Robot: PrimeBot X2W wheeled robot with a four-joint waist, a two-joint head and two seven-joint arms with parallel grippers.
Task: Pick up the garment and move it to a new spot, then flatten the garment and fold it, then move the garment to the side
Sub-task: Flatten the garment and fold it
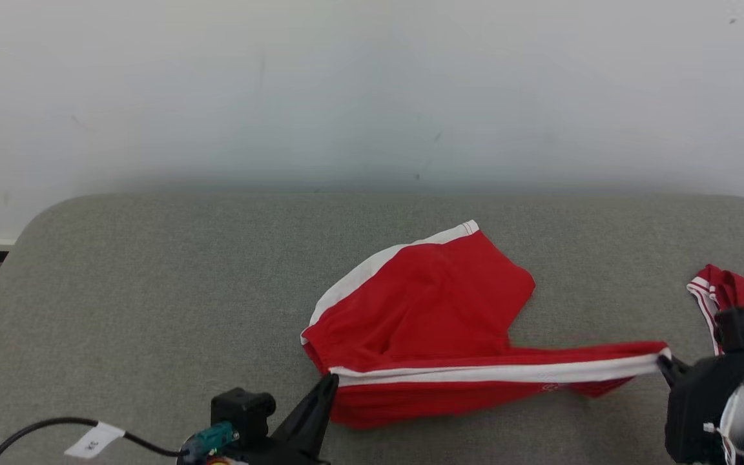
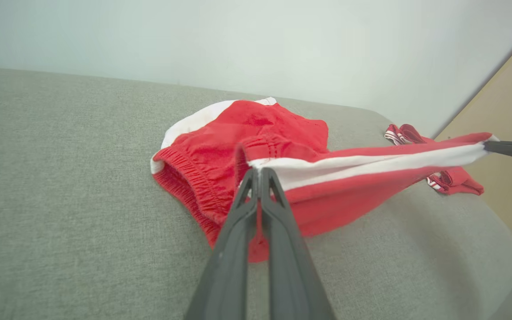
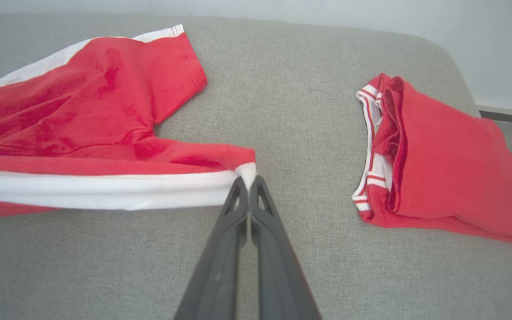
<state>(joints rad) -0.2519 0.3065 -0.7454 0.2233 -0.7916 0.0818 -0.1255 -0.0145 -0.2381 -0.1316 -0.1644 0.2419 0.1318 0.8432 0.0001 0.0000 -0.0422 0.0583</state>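
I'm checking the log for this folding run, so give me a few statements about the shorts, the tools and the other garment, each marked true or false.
1. The left tool and right tool are both shut on the red shorts. True.
2. The shorts lie flat and neatly folded. False: they are rumpled, with their white-striped edge pulled taut between the two tools.
3. A second red garment, folded, lies on the grey surface, apart from the shorts. True.
4. The right tool grips that second garment. False: it pinches the end of the shorts' white stripe.
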